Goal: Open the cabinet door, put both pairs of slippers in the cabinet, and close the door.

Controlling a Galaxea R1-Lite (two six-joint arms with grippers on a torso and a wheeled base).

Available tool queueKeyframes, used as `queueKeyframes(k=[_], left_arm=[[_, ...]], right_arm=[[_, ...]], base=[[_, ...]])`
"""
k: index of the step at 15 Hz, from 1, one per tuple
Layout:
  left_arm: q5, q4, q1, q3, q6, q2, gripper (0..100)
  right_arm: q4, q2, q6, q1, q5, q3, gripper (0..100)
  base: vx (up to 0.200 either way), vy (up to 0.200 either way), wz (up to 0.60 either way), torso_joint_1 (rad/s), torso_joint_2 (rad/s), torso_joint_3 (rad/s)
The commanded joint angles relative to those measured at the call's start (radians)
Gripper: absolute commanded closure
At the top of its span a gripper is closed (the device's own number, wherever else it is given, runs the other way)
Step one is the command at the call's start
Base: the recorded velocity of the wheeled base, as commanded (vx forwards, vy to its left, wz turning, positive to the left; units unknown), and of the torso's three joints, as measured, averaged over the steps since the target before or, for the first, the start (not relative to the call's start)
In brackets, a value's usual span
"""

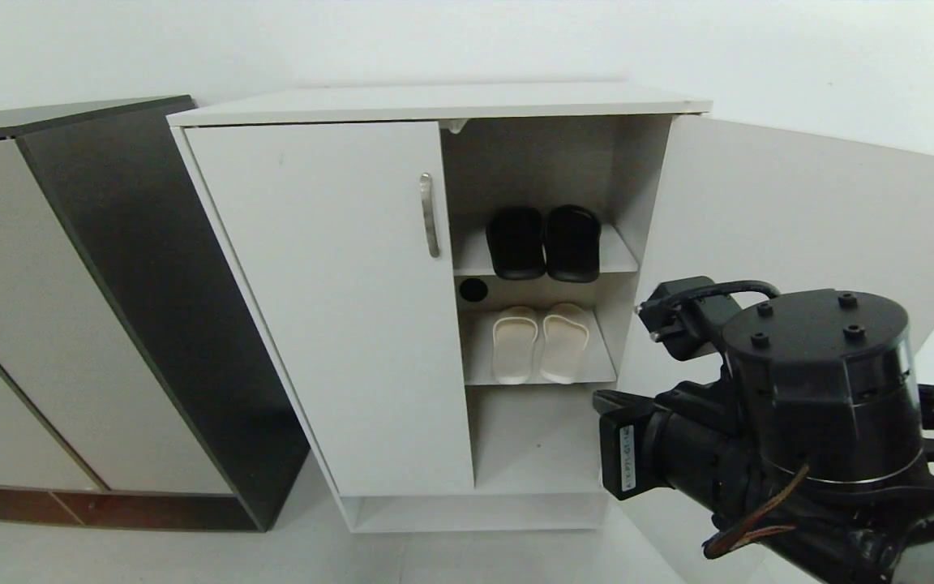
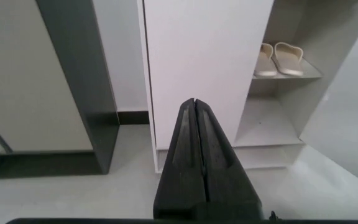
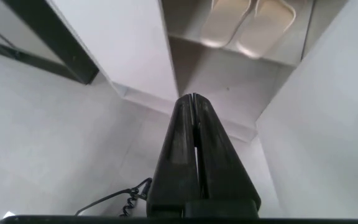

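Cabinet [image 1: 434,101], right door [image 1: 799,211] standing open: black slippers [image 1: 544,242] sitting on its upper shelf [image 1: 618,258], white slippers [image 1: 540,342] lying on the shelf below [image 1: 475,361], left hand [image 2: 194,104] and right hand [image 3: 194,99] hovering clenched and empty before it, apparently only the door-closing remaining.

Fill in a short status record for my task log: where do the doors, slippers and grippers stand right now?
cabinet: white, two doors
right door: swung open
left door: shut
black slippers: side by side on the upper shelf
cream slippers: side by side on the shelf below
left gripper: shut, empty, in front of the cabinet
right gripper: shut, empty, near the open compartment
still to do: close the right door
beside: dark cabinet on the robot's left
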Motion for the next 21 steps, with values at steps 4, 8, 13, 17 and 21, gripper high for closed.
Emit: queueKeyframes(k=[4, 8, 13, 17, 21], left_arm=[[0.0, 0.0, 0.0, 0.0, 0.001, 0.001, 100], [0.0, 0.0, 0.0, 0.0, 0.001, 0.001, 100], [0.0, 0.0, 0.0, 0.0, -0.001, 0.001, 100], [0.0, 0.0, 0.0, 0.0, -0.001, 0.001, 100], [0.0, 0.0, 0.0, 0.0, -0.001, 0.001, 100]], right_arm=[[-0.001, 0.001, 0.003, 0.0, 0.006, 0.005, 100], [-0.007, 0.003, -0.012, -0.001, 0.006, 0.025, 100], [-0.007, 0.003, -0.014, -0.001, 0.006, 0.028, 100], [-0.007, 0.003, -0.014, 0.0, 0.006, 0.032, 100], [-0.007, 0.004, -0.019, -0.001, 0.006, 0.034, 100]], base=[[-0.15, 0.0, 0.0, 0.002, 0.0, 0.003], [0.0, 0.0, 0.0, 0.0, 0.0, 0.0], [0.0, 0.0, 0.0, 0.0, 0.0, 0.0], [0.0, 0.0, 0.0, 0.0, 0.0, 0.0], [0.0, 0.0, 0.0, 0.0, 0.0, 0.0]])
